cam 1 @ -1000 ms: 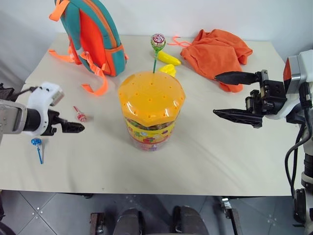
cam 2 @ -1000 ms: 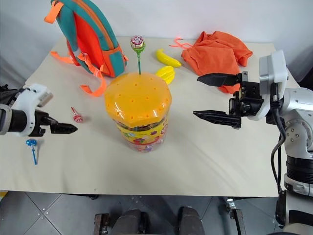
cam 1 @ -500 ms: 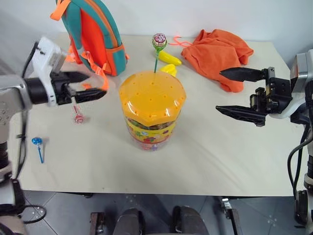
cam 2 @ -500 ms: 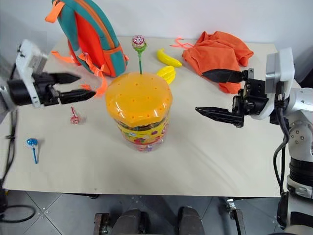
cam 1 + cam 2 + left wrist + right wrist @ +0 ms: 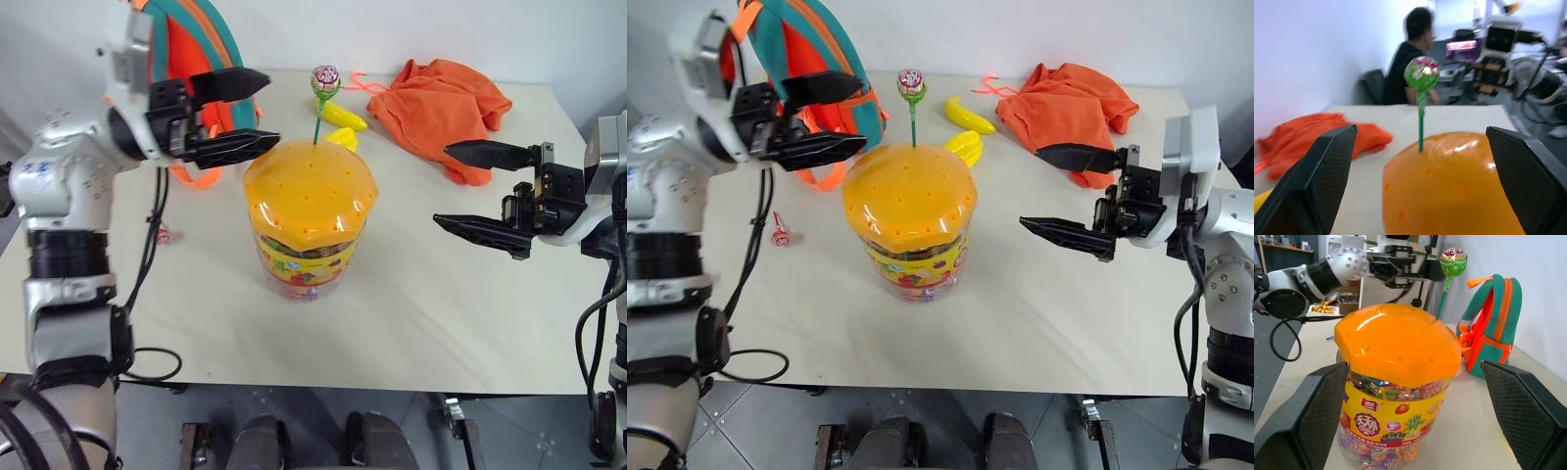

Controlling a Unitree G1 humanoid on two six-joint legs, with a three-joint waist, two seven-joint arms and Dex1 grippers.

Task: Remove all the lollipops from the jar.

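Note:
The jar, a clear tub with a candy label, stands mid-table under its orange domed lid. A pink-green lollipop on a green stick stands upright in a hole at the lid's far edge. My left gripper hangs open just left of that stick, above the lid's rim, fingers pointing right with nothing between them. In the left wrist view the lollipop sits between the two fingers, further out. A red lollipop lies on the table left of the jar. My right gripper is open and empty, right of the jar.
A teal-orange backpack stands at the back left behind my left gripper. A yellow banana and star fruit lie behind the jar and an orange cloth is at the back right. A person sits far off in the room.
My left arm has lifted from low over the table by the red lollipop and swung right to the jar's lid, its gripper turning to face the standing lollipop. The right gripper stayed put.

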